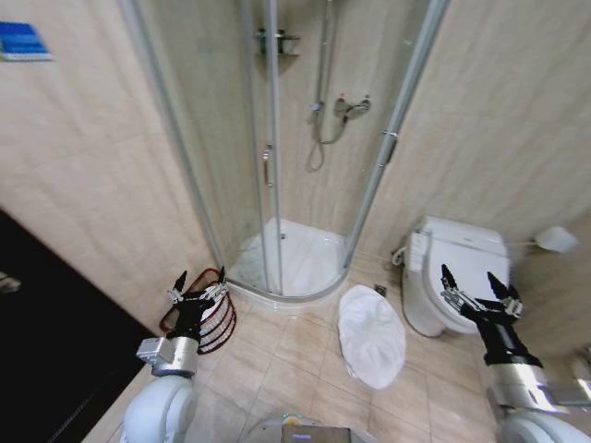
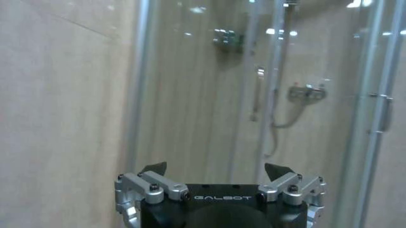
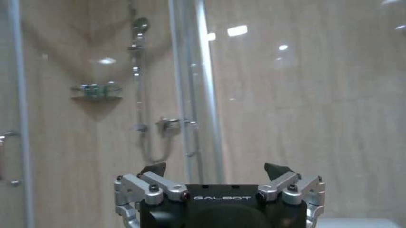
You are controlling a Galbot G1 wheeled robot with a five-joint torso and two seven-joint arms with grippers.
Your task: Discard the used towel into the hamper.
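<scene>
I see the towel [image 1: 371, 334] crumpled on the floor: soft, light; I'd pinch a raised fold. Both grippers, left [image 1: 197, 284] and right [image 1: 475, 288], spread empty; hamper [image 1: 211, 318] sits left.

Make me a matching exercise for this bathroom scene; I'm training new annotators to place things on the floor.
Things:
1. towel
2. hamper
3. toilet
4. left tool

Places or states:
A. by the wall, left of the shower tray
B. open, held above the hamper
C. crumpled on the tiles between shower and toilet
D. against the back wall, right of the shower, lid down

Pairs: 1-C, 2-A, 3-D, 4-B
</scene>
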